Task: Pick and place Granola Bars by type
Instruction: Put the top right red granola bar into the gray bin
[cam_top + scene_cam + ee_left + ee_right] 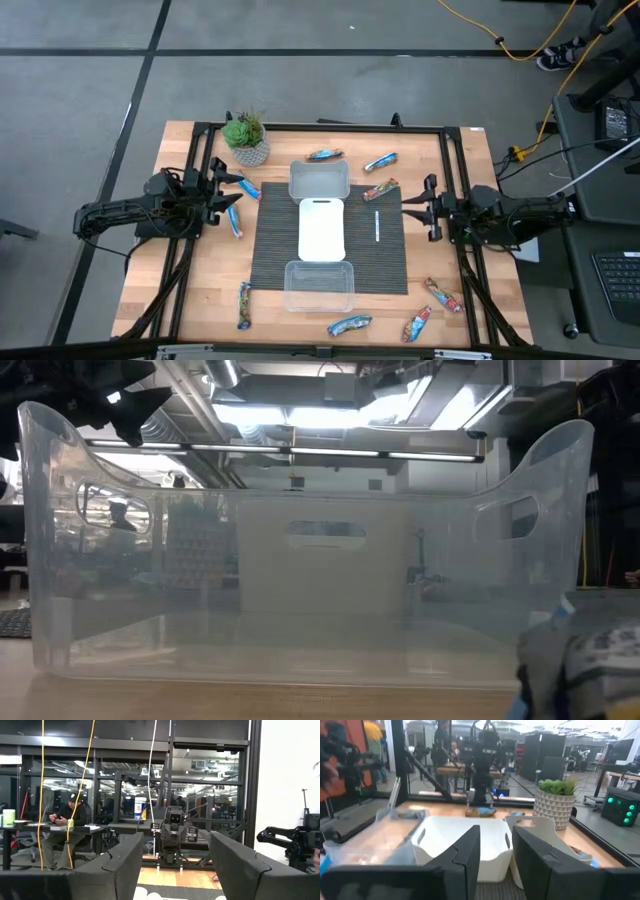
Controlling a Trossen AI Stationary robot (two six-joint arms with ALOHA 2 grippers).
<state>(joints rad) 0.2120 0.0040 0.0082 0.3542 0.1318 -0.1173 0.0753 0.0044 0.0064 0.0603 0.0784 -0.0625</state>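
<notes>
Around the mat (270, 250), scattered Granola Bars (349, 325), none binned.

No lettering can be read anywhere. The Granola Bars (383, 190) on the worktop (205, 290) carry printed wrappers, yet the print is too small to make out. A white-and-blue container (140, 808) in the room behind perhaps bears a label, but it is illegible.

Table (200, 290): we see wood.
On it: dark mat (385, 255) at centre, plant (246, 138) upper left, bars (350, 325) scattered round.
</notes>
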